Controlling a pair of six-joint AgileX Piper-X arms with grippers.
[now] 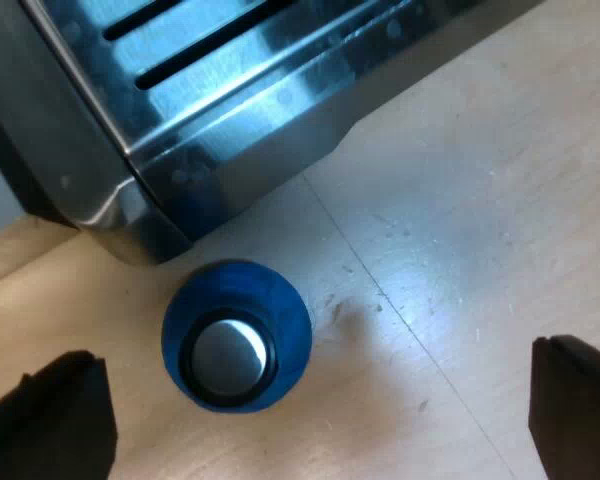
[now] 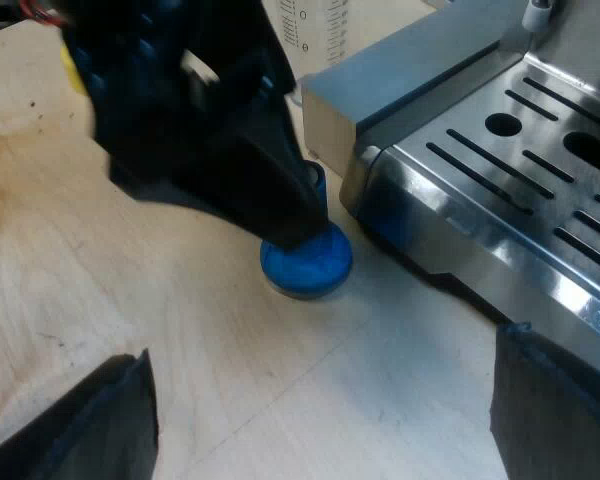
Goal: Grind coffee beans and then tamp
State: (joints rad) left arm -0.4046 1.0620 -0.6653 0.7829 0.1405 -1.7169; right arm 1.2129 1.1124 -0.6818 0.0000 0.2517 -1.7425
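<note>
Left gripper [image 1: 320, 400], fingers apart, is hovering over the round blue tamper [image 1: 236, 335], off-centre; closing could topple it. Right gripper [image 2: 315, 410] is hanging spread, empty.

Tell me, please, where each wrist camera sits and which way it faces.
Left wrist view: rides the left arm, looks down on the round blue tamper on the pale wooden table beside the steel espresso machine; own open left gripper frames it.
Right wrist view: rides the right arm, looks across the table at the left gripper over the tamper; own open right gripper shows.
Shared: tamper, machine, table.
</note>
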